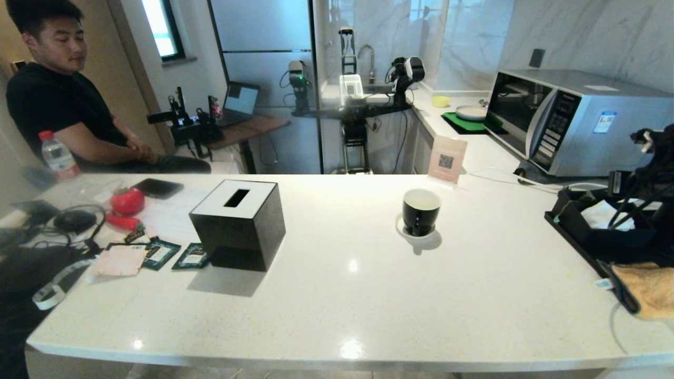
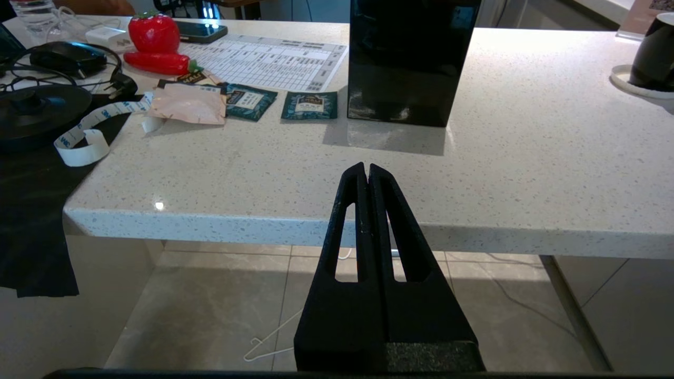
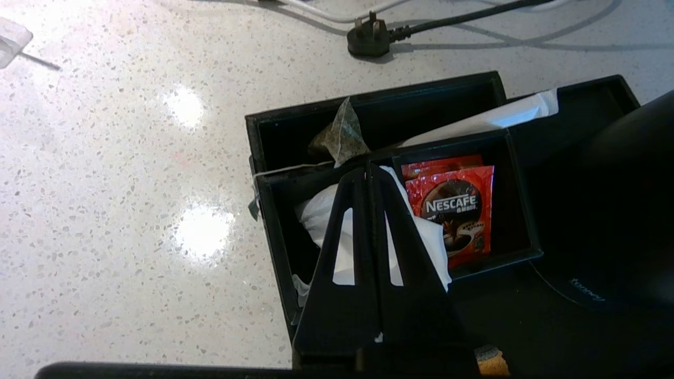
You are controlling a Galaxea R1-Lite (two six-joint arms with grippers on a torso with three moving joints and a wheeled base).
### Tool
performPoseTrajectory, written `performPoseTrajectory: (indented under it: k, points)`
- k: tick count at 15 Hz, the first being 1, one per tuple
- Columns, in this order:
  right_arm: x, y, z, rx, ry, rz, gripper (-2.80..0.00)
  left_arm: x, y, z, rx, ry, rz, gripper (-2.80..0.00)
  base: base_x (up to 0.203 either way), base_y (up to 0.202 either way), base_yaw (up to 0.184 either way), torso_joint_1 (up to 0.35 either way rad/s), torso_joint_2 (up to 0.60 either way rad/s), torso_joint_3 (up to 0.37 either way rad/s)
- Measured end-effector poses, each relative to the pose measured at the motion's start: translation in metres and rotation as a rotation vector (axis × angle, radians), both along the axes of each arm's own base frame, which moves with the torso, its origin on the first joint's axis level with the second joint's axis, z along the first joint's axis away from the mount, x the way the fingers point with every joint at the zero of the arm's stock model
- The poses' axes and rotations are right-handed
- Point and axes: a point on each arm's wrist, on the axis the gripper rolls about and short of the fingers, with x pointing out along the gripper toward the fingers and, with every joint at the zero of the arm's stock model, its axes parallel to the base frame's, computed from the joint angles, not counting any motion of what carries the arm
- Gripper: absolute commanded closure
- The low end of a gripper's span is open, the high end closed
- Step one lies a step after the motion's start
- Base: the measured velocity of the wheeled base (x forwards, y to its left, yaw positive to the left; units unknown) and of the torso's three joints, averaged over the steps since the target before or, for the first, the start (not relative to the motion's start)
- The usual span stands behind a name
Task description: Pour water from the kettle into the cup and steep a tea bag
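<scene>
My right gripper (image 3: pixel 368 171), jaws pressed together and empty, hovers over the black compartment tray (image 3: pixel 518 221); the pale mesh tea bag (image 3: pixel 341 138) lies just beyond its tips. The glossy black mug (image 1: pixel 420 211) holds no bag; steeping remains.

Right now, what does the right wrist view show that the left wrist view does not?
Only the right wrist view shows the shut right gripper above a black compartment box, with a tea bag, white tissue, red coffee sachets and a plug.

Only the left wrist view shows the shut left gripper below the counter edge, the cup, black tissue box, green sachets and red strawberry toy.

Both show the white speckled counter.
</scene>
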Motion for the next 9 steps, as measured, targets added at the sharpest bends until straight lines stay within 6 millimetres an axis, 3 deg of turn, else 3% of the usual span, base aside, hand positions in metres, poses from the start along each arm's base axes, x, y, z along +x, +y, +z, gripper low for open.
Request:
performPoseTrajectory:
  k: [1,9]
  points:
    - [0.000,0.000,-0.001,0.002,0.004,0.000,-2.80,0.000,0.000,0.000,0.000,0.000,0.000,0.00,0.000,0.000,0.000,0.000,0.00,0.000]
    - [0.007,-0.003,-0.014,0.003,0.040,0.007,-2.80,0.000,0.000,0.000,0.000,0.000,0.000,0.00,0.000,0.000,0.000,0.000,0.00,0.000]
